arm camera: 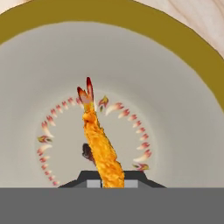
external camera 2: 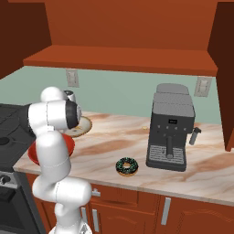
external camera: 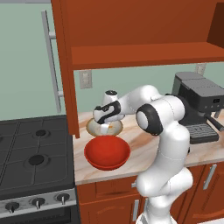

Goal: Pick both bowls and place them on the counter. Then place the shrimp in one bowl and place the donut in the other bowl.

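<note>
Right now my jaws are pinched on the shrimp [arm camera: 101,151], holding it just above the middle of the cream bowl [external camera: 92,127] on the worktop [external camera 2: 137,137]. Beside that bowl, toward the worktop's front edge, sits the red bowl [external camera: 107,152]. The donut [external camera 2: 126,166] lies well apart, near the coffee machine [external camera 2: 171,127], with bare stone between.
</note>
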